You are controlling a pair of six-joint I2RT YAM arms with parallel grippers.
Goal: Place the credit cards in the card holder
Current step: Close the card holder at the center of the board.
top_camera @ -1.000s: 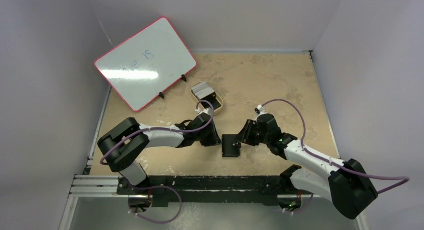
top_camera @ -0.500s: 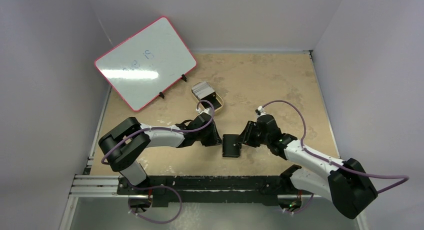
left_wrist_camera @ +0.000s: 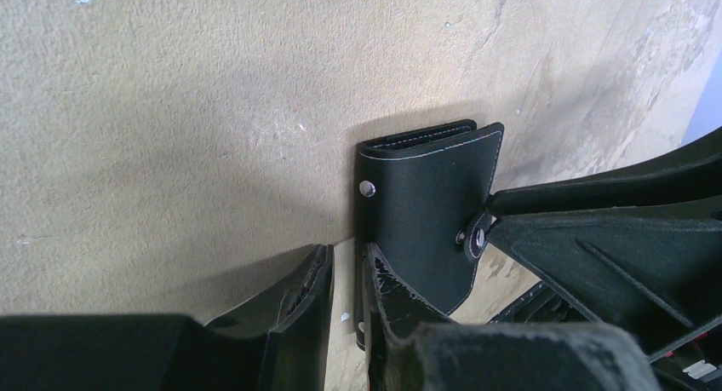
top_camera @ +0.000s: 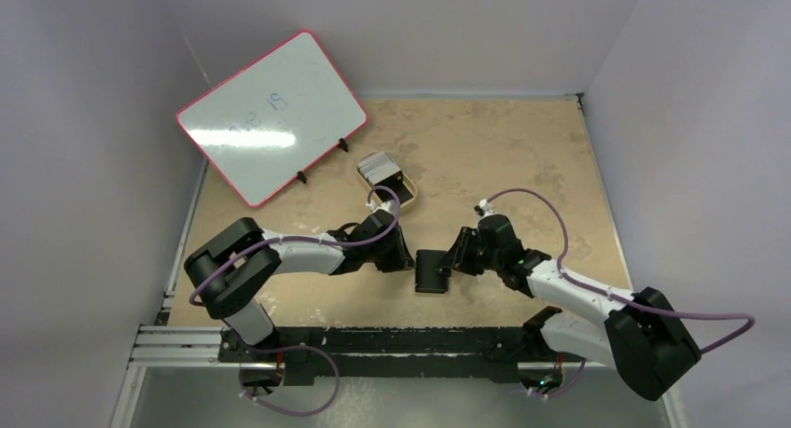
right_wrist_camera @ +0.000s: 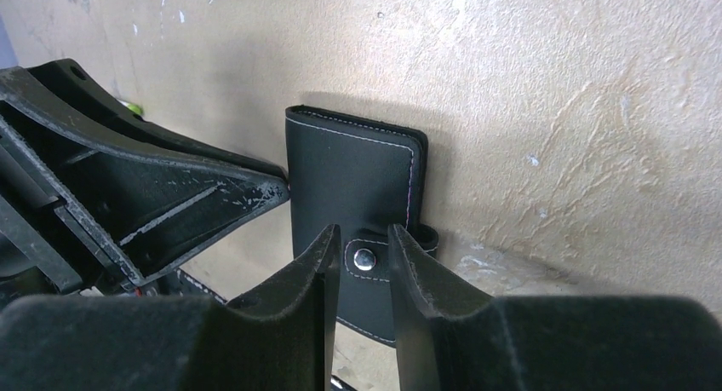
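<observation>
the right gripper (right_wrist_camera: 363,238) hangs low over the card holder (right_wrist_camera: 353,178), its two fingers a little apart with the snap tab (right_wrist_camera: 364,259) and its silver stud showing in the gap. neither pad visibly presses the tab, so the jaws read as parted, not clamped.

the left gripper (left_wrist_camera: 347,255) comes in from the opposite side. its fingers stand slightly apart, with bare table (top_camera: 504,158) showing between them. the finger nearer the holder lies over the holder's near corner, and nothing is pinched between the two.

the card holder lies flat and folded closed on the table between the two grippers, near the front edge and just ahead of the arm bases. it is black with pale stitching along its border.

the credit cards (top_camera: 377,164) are a whitish stack well apart from the holder, farther back on the table. they rest at the far end of a tan tin (top_camera: 403,193), just beyond the left arm's wrist. a pink-framed whiteboard (top_camera: 270,120) leans in the far left corner.
</observation>
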